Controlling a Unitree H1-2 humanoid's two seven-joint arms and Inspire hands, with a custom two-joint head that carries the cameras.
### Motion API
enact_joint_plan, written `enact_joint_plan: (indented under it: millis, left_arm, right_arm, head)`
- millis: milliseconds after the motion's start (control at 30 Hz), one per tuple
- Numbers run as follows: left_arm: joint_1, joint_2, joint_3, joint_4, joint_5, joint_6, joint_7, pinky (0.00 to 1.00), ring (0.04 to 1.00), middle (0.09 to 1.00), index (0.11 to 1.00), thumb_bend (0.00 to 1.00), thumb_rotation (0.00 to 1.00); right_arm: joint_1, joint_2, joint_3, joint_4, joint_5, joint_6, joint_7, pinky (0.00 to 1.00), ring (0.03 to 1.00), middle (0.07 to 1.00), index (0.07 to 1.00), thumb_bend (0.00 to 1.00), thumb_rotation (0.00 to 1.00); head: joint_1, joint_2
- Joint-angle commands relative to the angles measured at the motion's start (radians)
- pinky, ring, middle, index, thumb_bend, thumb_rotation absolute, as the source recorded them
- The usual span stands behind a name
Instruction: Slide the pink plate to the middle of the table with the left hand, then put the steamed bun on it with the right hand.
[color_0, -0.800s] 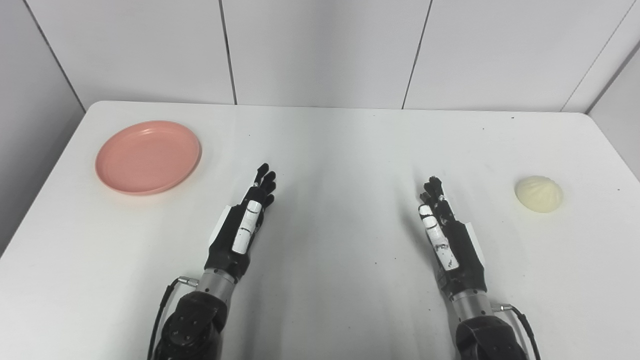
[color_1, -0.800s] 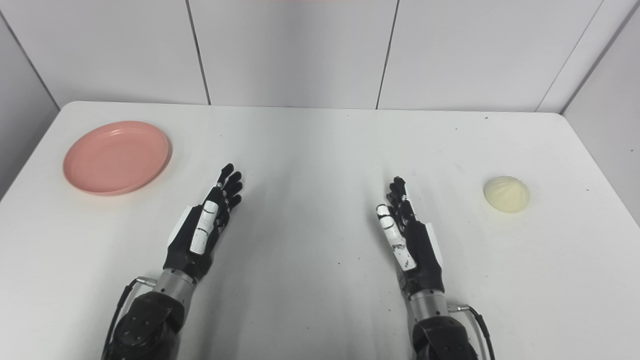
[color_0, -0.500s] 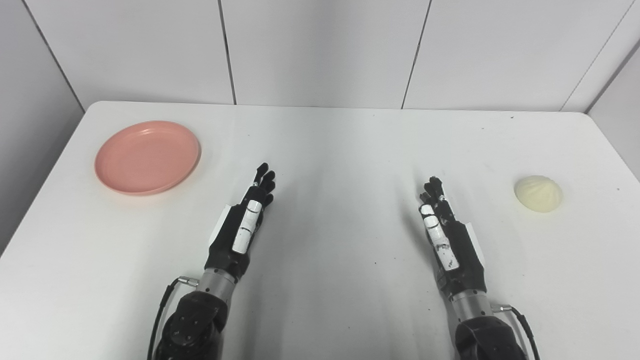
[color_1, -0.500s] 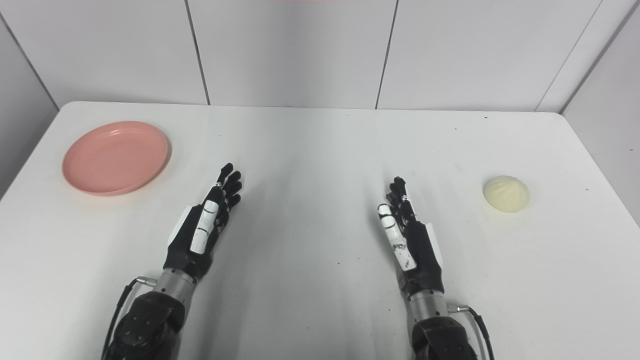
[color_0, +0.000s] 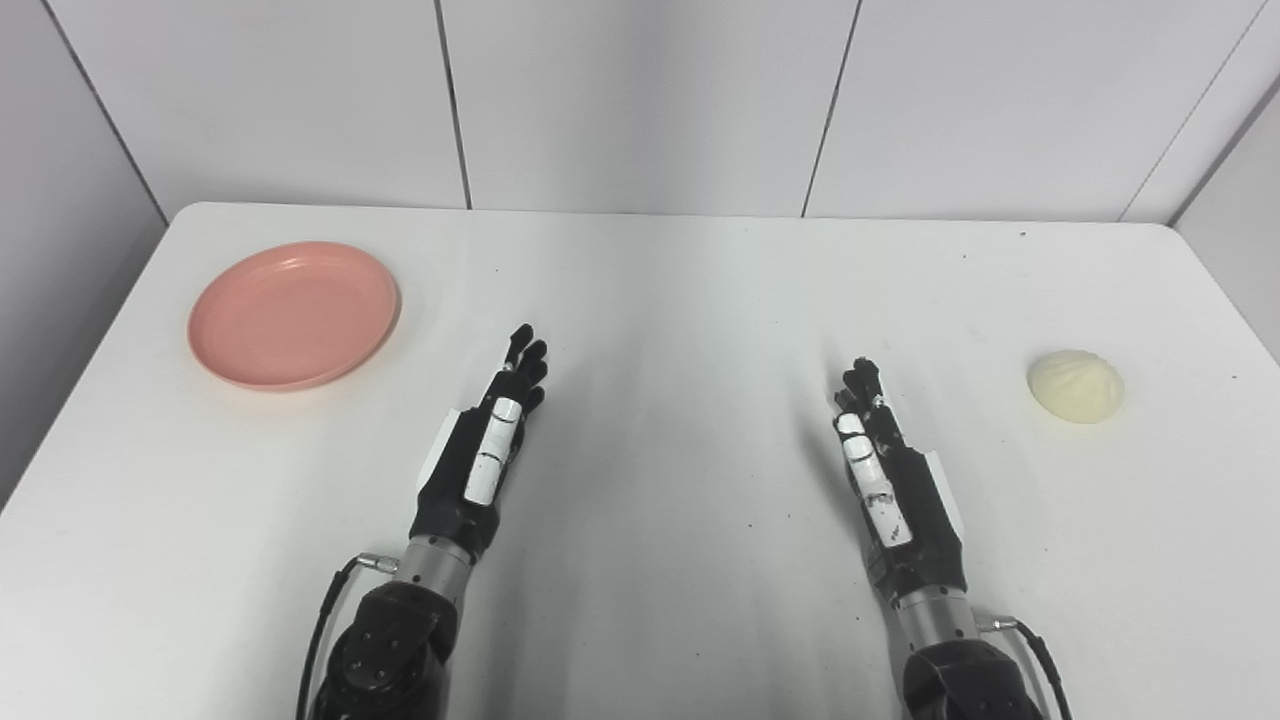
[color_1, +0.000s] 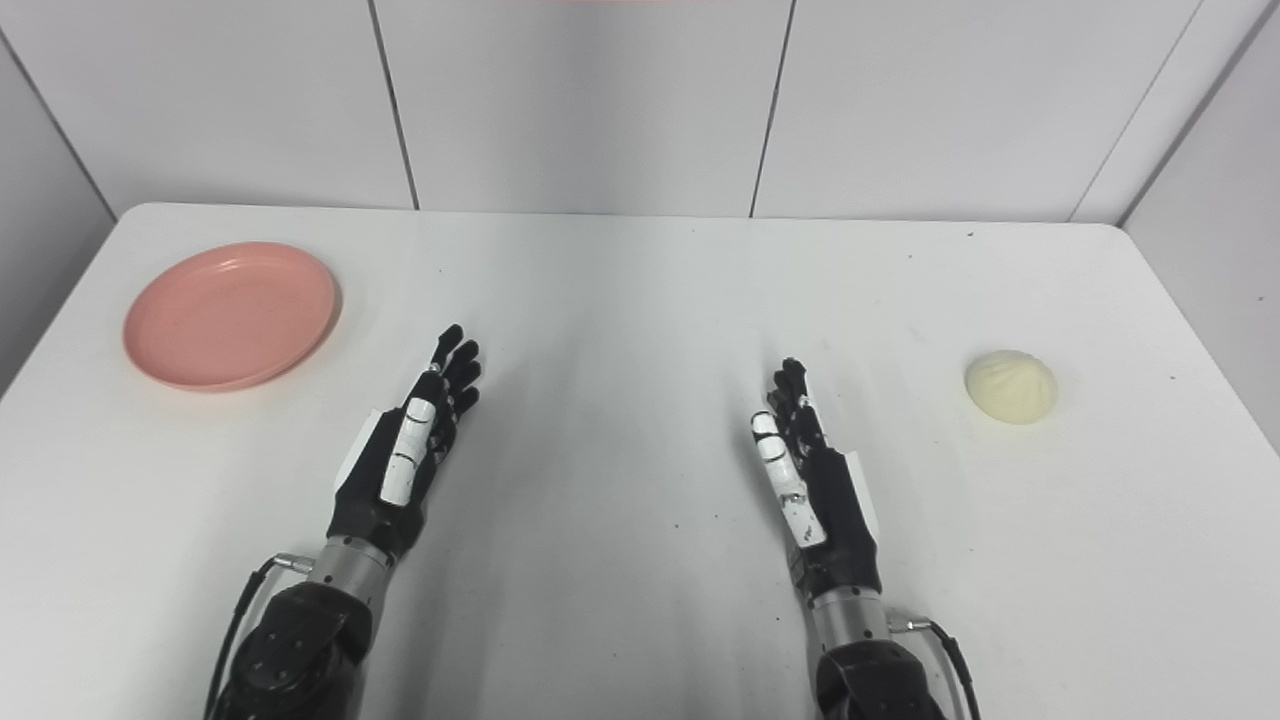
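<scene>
2 hands, fingers straight, holding nothing | round glossy pink plate (color_0: 293, 313) | pleated domed steamed bun (color_0: 1076, 385)

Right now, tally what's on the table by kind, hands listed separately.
Plates: 1, the pink plate, far left, empty.
Buns: 1, the steamed bun, right side, on the bare table.
Hands: 2, left hand and right hand, both open, holding nothing.
Total: 2 loose things, plus 2 hands.

The round pink plate (color_0: 294, 313) lies flat far left; the pleated cream steamed bun (color_0: 1076, 386) sits far right.
</scene>
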Motion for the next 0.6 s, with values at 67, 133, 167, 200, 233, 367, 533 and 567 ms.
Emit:
enact_joint_plan:
  millis: [67,133,167,200,233,367,533,567]
  left_arm:
    - [-0.003,-0.004,0.002,0.013,0.001,0.034,0.007,1.00,1.000,1.000,1.000,0.66,1.00]
    - [-0.003,-0.002,0.001,0.017,-0.004,0.024,0.000,1.00,1.000,1.000,1.000,0.65,1.00]
    - [-0.002,-0.001,0.000,0.016,-0.008,0.023,-0.005,1.00,1.000,1.000,1.000,0.65,1.00]
    - [-0.001,0.000,-0.001,0.015,-0.011,0.023,-0.009,1.00,1.000,1.000,1.000,0.65,1.00]
    - [-0.002,0.002,-0.004,0.019,-0.009,0.015,-0.013,1.00,1.000,1.000,1.000,0.65,1.00]
    - [-0.004,0.002,-0.009,0.036,-0.004,-0.001,-0.016,1.00,1.000,1.000,1.000,0.67,1.00]
    - [-0.011,-0.009,-0.012,0.073,-0.018,-0.052,-0.020,1.00,1.000,1.000,1.000,0.64,0.97]
    - [-0.011,-0.011,-0.012,0.077,-0.022,-0.057,-0.021,1.00,1.000,1.000,1.000,0.64,0.97]
  right_arm:
    - [-0.018,0.001,0.003,0.018,-0.011,-0.016,0.000,1.00,1.000,1.000,1.000,0.59,0.79]
    - [-0.020,0.003,0.004,0.022,-0.019,-0.021,-0.003,1.00,1.000,1.000,1.000,0.59,0.79]
    - [-0.021,0.003,0.005,0.026,-0.021,-0.028,-0.001,1.00,1.000,1.000,1.000,0.59,0.79]
    - [-0.022,0.002,0.006,0.028,-0.022,-0.032,0.001,1.00,0.999,1.000,1.000,0.59,0.80]
    - [-0.023,0.001,0.006,0.031,-0.021,-0.036,0.003,1.00,1.000,1.000,1.000,0.58,0.80]
    - [-0.022,-0.003,0.004,0.035,-0.018,-0.044,0.008,1.00,1.000,1.000,1.000,0.57,0.81]
    - [-0.023,-0.015,-0.009,0.055,-0.009,-0.061,0.008,1.00,1.000,1.000,1.000,0.59,0.80]
    - [-0.023,-0.016,-0.010,0.058,-0.011,-0.063,0.006,1.00,1.000,1.000,1.000,0.59,0.80]
  head:
    - [0.000,-0.001]
    - [0.001,-0.002]
    - [0.003,-0.005]
    - [0.003,-0.005]
    - [0.012,-0.009]
    - [0.047,-0.020]
    - [0.079,-0.035]
    - [0.079,-0.035]
